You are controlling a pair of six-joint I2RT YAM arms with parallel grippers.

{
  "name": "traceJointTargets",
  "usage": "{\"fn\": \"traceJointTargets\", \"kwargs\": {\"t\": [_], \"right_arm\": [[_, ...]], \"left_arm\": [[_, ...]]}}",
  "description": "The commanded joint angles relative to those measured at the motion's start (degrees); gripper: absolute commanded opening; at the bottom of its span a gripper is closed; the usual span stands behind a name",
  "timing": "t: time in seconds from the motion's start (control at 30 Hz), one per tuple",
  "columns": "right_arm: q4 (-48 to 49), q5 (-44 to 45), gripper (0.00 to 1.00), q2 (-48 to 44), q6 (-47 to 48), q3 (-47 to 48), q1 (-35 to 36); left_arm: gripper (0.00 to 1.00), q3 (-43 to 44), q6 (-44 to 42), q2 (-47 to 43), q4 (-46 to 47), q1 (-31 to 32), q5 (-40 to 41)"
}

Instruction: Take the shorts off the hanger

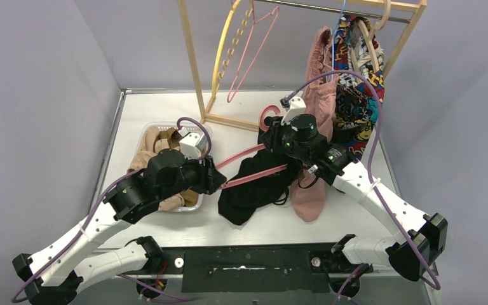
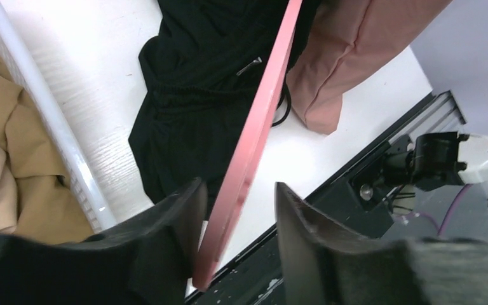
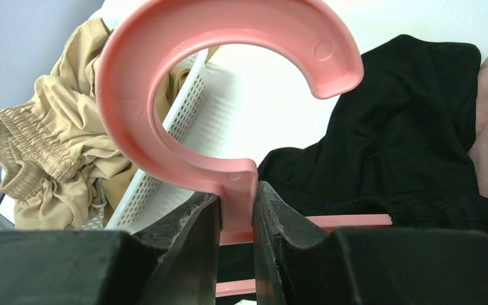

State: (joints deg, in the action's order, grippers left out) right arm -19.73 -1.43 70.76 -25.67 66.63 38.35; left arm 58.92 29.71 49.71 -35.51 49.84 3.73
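White surface (image 1: 152, 108) between grey walls, seen from above. At 12 o'clock: wooden rack (image 1: 194, 57) carrying a yellow hanger (image 1: 222, 51) and a pink wire hanger (image 1: 251, 54). At 2 o'clock: dusty pink shorts (image 1: 321, 95) hung from the rack, the lower end draped onto the surface, beside a patterned garment (image 1: 356, 108). At 9 o'clock: white basket (image 3: 197, 121) holding tan shorts (image 1: 146, 152). At centre: black shorts (image 1: 251, 187) lying crumpled on the surface, with a pink plastic hanger (image 3: 165, 63) across them; whether the fabric is looped over a bar cannot be told. Right claw (image 3: 236, 203): clamped on the hanger's neck just under the hook. Left claw (image 2: 238, 190): jaws parted, straddling the hanger's outer end, with a gap showing on one side.
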Motion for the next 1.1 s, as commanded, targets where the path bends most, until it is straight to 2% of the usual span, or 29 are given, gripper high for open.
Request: {"fn": "traceJointTargets", "kwargs": {"t": [0.0, 0.03, 0.1, 0.2, 0.33, 0.37, 0.4, 0.5, 0.6, 0.73, 0.83, 0.97, 1.07], "right_arm": [[4.95, -1.04, 0.05, -1.06, 1.19, 0.65, 0.41], [5.04, -1.05, 0.06, -1.02, 1.23, 0.61, 0.39], [5.00, -1.03, 0.07, -0.90, 1.44, 0.69, 0.36], [5.04, -0.85, 0.08, -0.80, 1.75, 0.52, 0.37], [5.21, -0.98, 0.08, -0.89, 1.94, 0.43, 0.41], [5.30, -1.02, 0.08, -0.89, 1.98, 0.43, 0.40], [5.35, -1.01, 0.08, -0.81, 1.99, 0.43, 0.41], [5.32, -1.48, 0.08, -0.71, 2.09, 0.58, 0.42], [5.19, -1.78, 0.10, -0.94, 2.03, 0.69, 0.42], [5.88, -4.61, 0.21, -2.09, 1.80, 0.61, 0.43], [6.91, -7.27, 0.36, -3.37, 0.80, 0.67, 0.41], [6.60, -9.00, 0.51, -5.67, -0.18, 1.11, 0.24], [5.28, -8.62, 0.56, -8.10, -0.26, 0.92, 0.16]], "left_arm": [[0.33, 2.69, -2.00, -0.94, 1.58, 0.20, -2.53], [0.28, 2.81, -2.15, -0.98, 1.35, 0.19, -3.31], [0.27, 3.30, -2.44, -0.86, 0.17, 0.18, -4.83], [0.32, 4.15, -2.69, -0.85, -3.03, 0.10, -6.02], [0.33, 6.06, -3.42, 0.09, -7.42, 0.12, -9.30], [0.31, 6.39, -3.39, 0.34, -7.94, 0.16, -9.69], [0.24, 6.52, -3.31, 0.60, -8.21, 0.12, -9.92], [0.00, 6.54, -3.28, 1.08, -8.77, 0.14, -9.73], [0.00, 6.31, -2.91, 1.05, -8.25, 0.19, -9.37], [0.00, 7.24, -2.85, 1.34, -8.87, 0.16, -8.03], [0.00, 8.99, -2.70, 1.64, -9.25, 0.16, -5.75], [0.00, 13.17, -3.75, 2.27, -11.55, 0.21, -3.04], [0.00, 17.59, -5.12, 3.75, -14.93, 0.16, -3.41]]}}
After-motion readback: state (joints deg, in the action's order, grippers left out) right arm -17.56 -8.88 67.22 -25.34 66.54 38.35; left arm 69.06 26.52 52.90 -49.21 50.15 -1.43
